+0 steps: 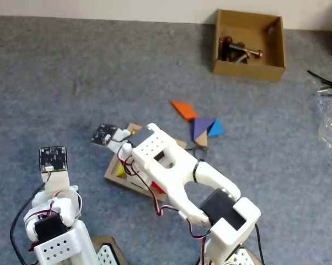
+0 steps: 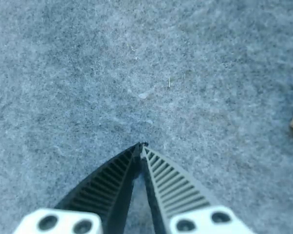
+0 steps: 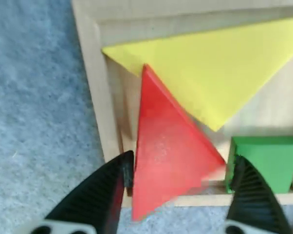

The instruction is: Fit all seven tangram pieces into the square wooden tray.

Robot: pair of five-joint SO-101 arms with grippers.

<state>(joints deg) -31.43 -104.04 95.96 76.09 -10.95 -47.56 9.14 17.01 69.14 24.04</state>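
In the right wrist view, my right gripper (image 3: 183, 161) holds a red triangle (image 3: 166, 161) between its fingers, tilted over the square wooden tray (image 3: 90, 73). One corner of the triangle overhangs the tray's rim. Inside the tray lie a yellow triangle (image 3: 210, 73) and a green piece (image 3: 268, 158). In the high view the right arm covers most of the tray (image 1: 113, 175). Beyond it on the carpet lie an orange parallelogram (image 1: 185, 110), a purple triangle (image 1: 201, 127), a blue triangle (image 1: 216, 129) and a wood-coloured piece (image 1: 201, 142). My left gripper (image 2: 142, 145) is shut and empty above bare carpet.
A cardboard box (image 1: 249, 44) holding small metal parts stands at the far right. Plastic wrap and tools (image 1: 331, 110) lie at the right edge. The left arm (image 1: 55, 204) stands at the near left. Grey carpet covers the far left.
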